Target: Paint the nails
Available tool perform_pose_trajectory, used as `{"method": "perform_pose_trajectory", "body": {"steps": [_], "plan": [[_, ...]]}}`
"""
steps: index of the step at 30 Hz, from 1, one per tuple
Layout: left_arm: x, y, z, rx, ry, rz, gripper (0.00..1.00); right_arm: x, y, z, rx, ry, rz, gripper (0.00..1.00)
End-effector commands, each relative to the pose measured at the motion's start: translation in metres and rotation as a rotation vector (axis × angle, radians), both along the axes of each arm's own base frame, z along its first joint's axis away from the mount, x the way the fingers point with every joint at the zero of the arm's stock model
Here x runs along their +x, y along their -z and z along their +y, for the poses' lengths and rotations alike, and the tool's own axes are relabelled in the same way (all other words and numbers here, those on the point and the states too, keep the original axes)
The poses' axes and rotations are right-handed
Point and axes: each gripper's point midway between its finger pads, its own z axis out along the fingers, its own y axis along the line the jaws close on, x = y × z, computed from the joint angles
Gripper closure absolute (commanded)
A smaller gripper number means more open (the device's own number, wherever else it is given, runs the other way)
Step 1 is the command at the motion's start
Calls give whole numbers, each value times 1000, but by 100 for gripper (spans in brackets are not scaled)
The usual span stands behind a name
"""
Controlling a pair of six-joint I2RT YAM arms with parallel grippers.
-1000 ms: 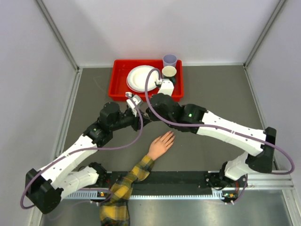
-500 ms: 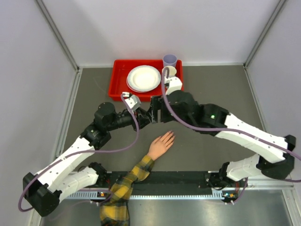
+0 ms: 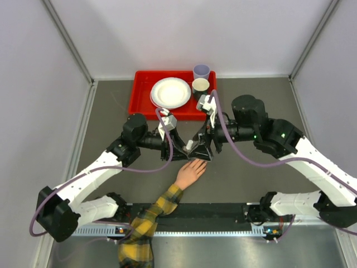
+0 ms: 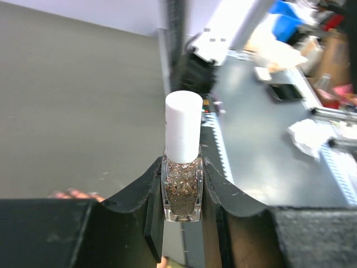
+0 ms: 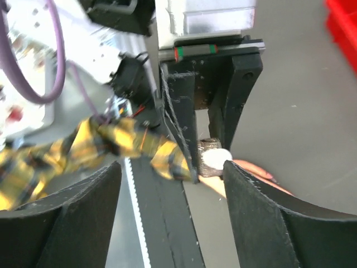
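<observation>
A small clear bottle (image 4: 182, 190) of glittery polish with a white cap (image 4: 183, 125) stands between the fingers of my left gripper (image 4: 182, 195), which is shut on it. In the top view that left gripper (image 3: 179, 152) hovers just above the fingertips of the pale mannequin hand (image 3: 189, 172), whose arm wears a yellow-and-black plaid sleeve (image 3: 148, 220). My right gripper (image 3: 199, 152) faces it, open. In the right wrist view the right gripper (image 5: 170, 167) is spread wide, with the white cap (image 5: 215, 159) end-on close by its right finger (image 5: 262, 218). The nails (image 5: 270, 175) show as pinkish tips beyond.
A red tray (image 3: 139, 100) at the back holds a white plate (image 3: 170, 92). A dark cup (image 3: 200, 85) sits at its right end and a lilac cup (image 3: 201, 71) just behind. A black rail (image 3: 223, 212) runs along the near edge. Grey walls close in the sides.
My right arm has swung back from the left side, its gripper has opened and now faces the bottle cap. My left gripper has carried the bottle right and down, over the hand's fingertips.
</observation>
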Motion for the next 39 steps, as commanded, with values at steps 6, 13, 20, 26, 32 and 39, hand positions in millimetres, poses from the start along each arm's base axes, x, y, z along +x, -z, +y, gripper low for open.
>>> {"method": "perform_pose_trajectory", "body": {"steps": [6, 13, 20, 26, 32, 39], "plan": [[-28, -35, 5, -83, 190, -53, 100, -8, -8, 17, 104, -278, -6, 42], [-32, -36, 5, -85, 202, -56, 100, 8, 0, 22, 66, -248, -32, 48], [-27, -36, 4, -83, 168, -75, 100, 3, 7, 20, 53, -274, -9, 66], [0, -33, 2, -55, -19, -119, 100, 7, 14, 20, 28, -242, 24, 100], [35, -44, 12, -74, -259, -179, 100, 22, 29, 27, 22, -117, 99, 100], [76, -53, 37, -97, -587, -231, 100, 45, 46, 64, -40, 329, 69, 100]]}}
